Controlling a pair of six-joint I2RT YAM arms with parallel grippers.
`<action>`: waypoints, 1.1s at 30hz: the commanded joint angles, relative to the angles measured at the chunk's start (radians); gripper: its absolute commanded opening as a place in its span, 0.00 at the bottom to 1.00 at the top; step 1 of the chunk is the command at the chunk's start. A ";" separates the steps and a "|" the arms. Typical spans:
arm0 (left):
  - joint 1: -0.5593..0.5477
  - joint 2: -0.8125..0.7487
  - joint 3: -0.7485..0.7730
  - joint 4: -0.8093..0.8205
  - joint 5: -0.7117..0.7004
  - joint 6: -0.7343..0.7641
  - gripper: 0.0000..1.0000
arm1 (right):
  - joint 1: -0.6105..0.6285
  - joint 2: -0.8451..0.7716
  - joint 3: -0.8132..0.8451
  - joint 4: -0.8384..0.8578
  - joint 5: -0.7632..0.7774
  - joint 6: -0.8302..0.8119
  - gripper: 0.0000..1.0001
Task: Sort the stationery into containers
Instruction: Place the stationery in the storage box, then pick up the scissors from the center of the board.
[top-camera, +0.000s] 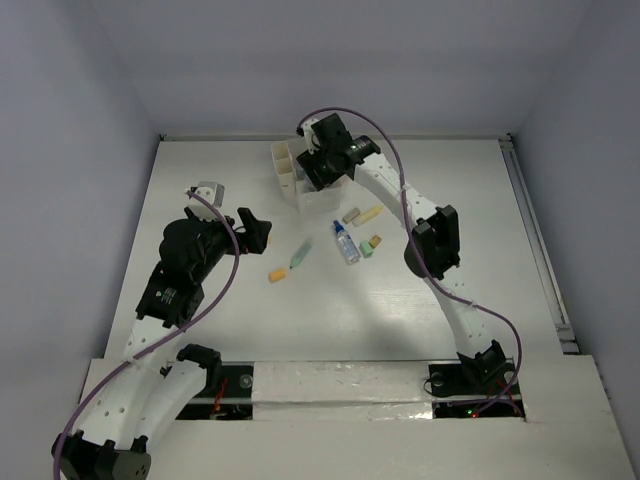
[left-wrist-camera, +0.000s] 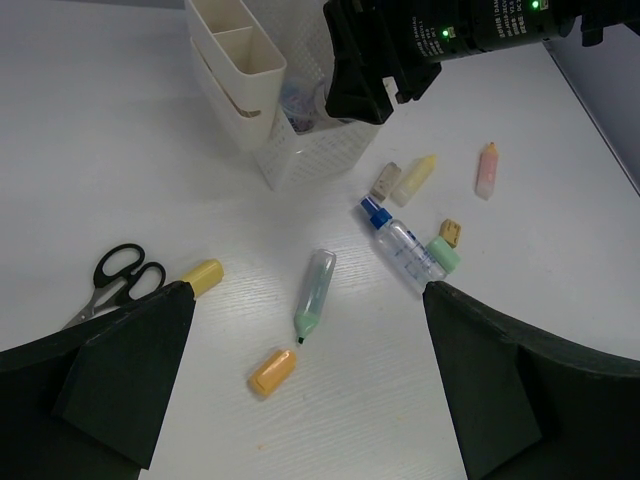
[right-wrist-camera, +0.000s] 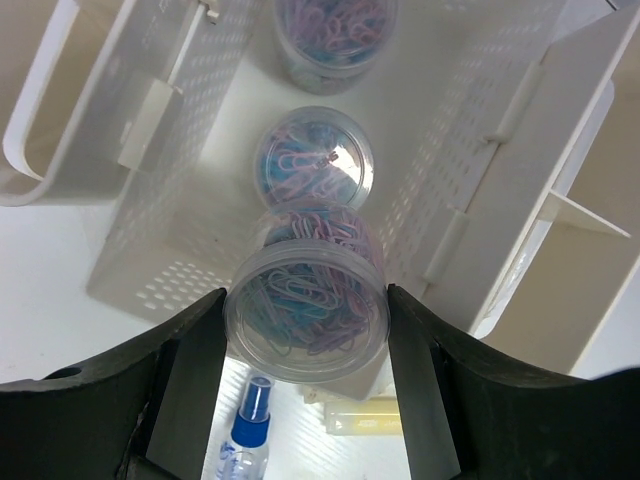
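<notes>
The organizer (left-wrist-camera: 240, 70) is cream-white, and the walls of its larger bin are dotted with rows of small holes. The round jar (right-wrist-camera: 307, 315) is clear and full of purple, pink and blue paper clips. The fingers (right-wrist-camera: 190, 380) of the right end effector (right-wrist-camera: 306, 300) are black.

On the white tabletop (left-wrist-camera: 120, 150) lies a light green marker (left-wrist-camera: 315, 292). At its 7 o'clock is an orange block (left-wrist-camera: 272, 371). At its 9 o'clock are a yellow block (left-wrist-camera: 203, 276) and black scissors (left-wrist-camera: 118, 277). At its 3 o'clock are a clear bottle (left-wrist-camera: 402, 245) with a blue cap and a mint-green block (left-wrist-camera: 444, 255). A pink marker (left-wrist-camera: 487, 169) lies at the bottle's 1 o'clock.
</notes>
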 joint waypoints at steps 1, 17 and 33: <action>0.006 -0.006 0.031 0.046 0.014 0.000 0.99 | 0.008 0.022 0.055 -0.035 0.005 -0.033 0.40; 0.006 0.000 0.034 0.041 -0.009 -0.003 0.99 | 0.008 -0.186 -0.096 0.276 -0.112 0.086 1.00; 0.027 0.094 0.027 -0.011 -0.297 -0.277 0.99 | 0.017 -0.875 -1.029 0.725 -0.315 0.370 0.20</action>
